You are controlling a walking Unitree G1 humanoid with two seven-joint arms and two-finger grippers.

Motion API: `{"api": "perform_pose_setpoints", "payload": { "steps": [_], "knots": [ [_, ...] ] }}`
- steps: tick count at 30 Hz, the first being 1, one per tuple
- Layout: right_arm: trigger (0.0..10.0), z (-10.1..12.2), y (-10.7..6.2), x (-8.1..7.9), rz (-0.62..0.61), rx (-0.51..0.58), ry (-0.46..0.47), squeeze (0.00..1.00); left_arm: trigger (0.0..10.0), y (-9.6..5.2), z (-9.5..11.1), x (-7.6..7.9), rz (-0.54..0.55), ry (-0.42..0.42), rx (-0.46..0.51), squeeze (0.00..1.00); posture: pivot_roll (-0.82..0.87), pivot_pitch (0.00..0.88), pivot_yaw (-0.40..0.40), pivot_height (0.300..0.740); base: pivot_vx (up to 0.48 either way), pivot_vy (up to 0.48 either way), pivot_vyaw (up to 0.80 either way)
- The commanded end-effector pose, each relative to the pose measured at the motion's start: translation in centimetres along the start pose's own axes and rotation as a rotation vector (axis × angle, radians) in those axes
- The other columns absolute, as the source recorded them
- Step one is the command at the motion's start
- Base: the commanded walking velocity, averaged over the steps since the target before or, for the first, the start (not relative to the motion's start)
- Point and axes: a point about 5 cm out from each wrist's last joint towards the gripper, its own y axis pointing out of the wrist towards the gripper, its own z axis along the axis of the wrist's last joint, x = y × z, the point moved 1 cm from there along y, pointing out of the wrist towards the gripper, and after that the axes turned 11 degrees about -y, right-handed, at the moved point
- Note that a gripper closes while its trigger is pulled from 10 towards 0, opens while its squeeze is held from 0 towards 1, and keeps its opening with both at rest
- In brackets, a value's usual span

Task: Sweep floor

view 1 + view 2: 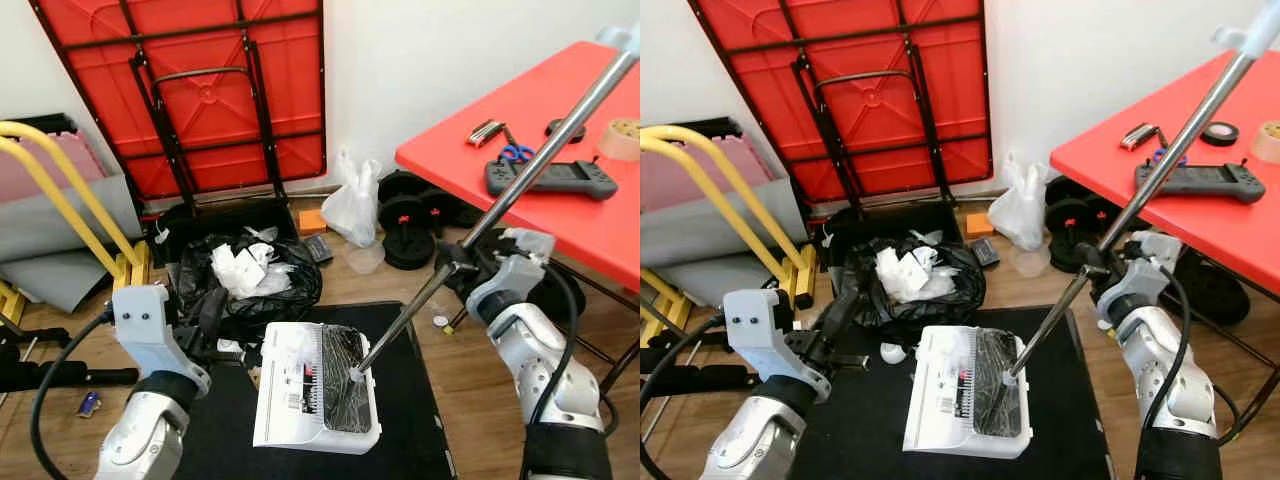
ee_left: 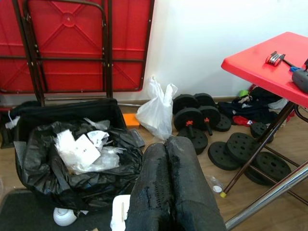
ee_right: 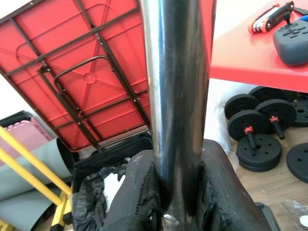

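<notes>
Now the left end effector [image 2: 168, 192] has its two black fingers pressed together with nothing between them, and it points at the black trash bag [image 1: 250, 280] full of white paper by the wall. Next, in the middle, the white sweeper head [image 1: 315, 385] sits on the black mat [image 1: 410, 420]. Its long silver pole [image 1: 500, 195] leans up to the right. The right end effector [image 3: 175, 192] squeezes that pole tightly. Further right is the red tabletop [image 1: 540, 130], and the pole passes very close over its edge. I think a big push could bang the pole into the tabletop, or the mat could bunch up under the head.
</notes>
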Motion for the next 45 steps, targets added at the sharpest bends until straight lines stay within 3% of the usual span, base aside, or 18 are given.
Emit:
{"api": "perform_pose_setpoints", "payload": {
  "steps": [1, 16, 21, 32, 39, 45],
  "knots": [
    [10.0, 0.9, 0.5, -1.0, 0.047, 0.068, 0.02, 0.0, 10.0, -0.1, 0.3, -0.1, 0.019, 0.014, 0.02, 0.0, -0.1, 0.0, 0.026, 0.74, 0.0, 0.0, 0.0],
    [10.0, 1.3, 1.0, -0.9, 0.021, 0.08, 0.043, 0.0, 10.0, 0.3, 0.2, 0.0, -0.008, 0.016, 0.016, 0.0, -0.1, 0.0, 0.024, 0.74, 0.0, 0.0, 0.0],
    [10.0, 1.4, 1.0, -0.8, 0.017, 0.082, 0.046, 0.0, 10.0, 0.3, 0.2, 0.1, -0.012, 0.016, 0.017, 0.0, -0.1, 0.0, 0.023, 0.74, 0.333, 0.0, 0.8],
    [10.0, 1.7, 1.3, -0.5, -0.018, 0.089, 0.076, 0.0, 10.0, 0.2, 0.3, 0.1, -0.017, 0.011, 0.023, 0.0, -0.09, 0.0, 0.024, 0.74, 0.346, 0.0, 0.0],
    [10.0, 3.8, 1.7, -0.5, -0.002, 0.156, 0.067, 0.0, 10.0, 0.4, 0.6, 0.0, -0.021, -0.002, 0.028, 0.0, -0.11, 0.001, 0.033, 0.74, 0.354, 0.0, 0.0],
    [10.0, 5.0, 1.6, -1.2, 0.07, 0.19, 0.029, 0.0, 10.0, 0.4, 0.6, 0.1, -0.026, -0.008, 0.03, 0.0, -0.11, 0.004, 0.03, 0.74, 0.363, 0.0, 0.79]
  ]
}}
